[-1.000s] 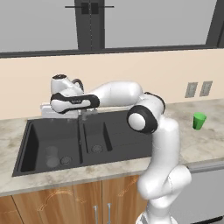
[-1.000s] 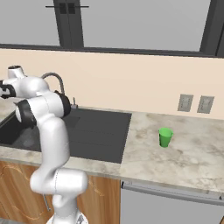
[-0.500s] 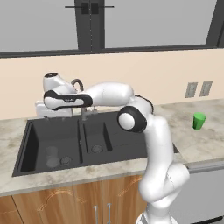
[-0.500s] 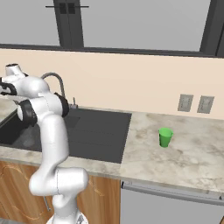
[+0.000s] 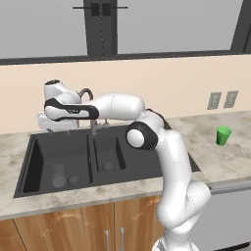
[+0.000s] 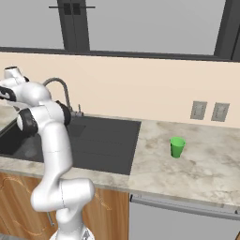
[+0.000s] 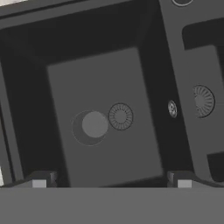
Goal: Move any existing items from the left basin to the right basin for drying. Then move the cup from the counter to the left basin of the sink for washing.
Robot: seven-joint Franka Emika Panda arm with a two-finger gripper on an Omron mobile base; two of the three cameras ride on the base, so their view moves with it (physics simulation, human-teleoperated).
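Faint, see-through greyish glass (image 5: 58,175), cup-sized and barely visible against the dark charcoal, upright on the floor of the left basin (image 5: 44,152), just beside the round drain (image 7: 120,116); from above, a pale disc inside a dim ring (image 7: 90,127). Gripper (image 7: 111,179) above the left basin, near the sink's (image 5: 147,162) back edge, fingers spread wide, grasping nothing. Right basin (image 5: 109,153) narrow, with its own drain. Small bright green tapered cup (image 6: 177,146) upright on the beige counter (image 6: 197,168), well apart from the sink, toward the counter's right end.
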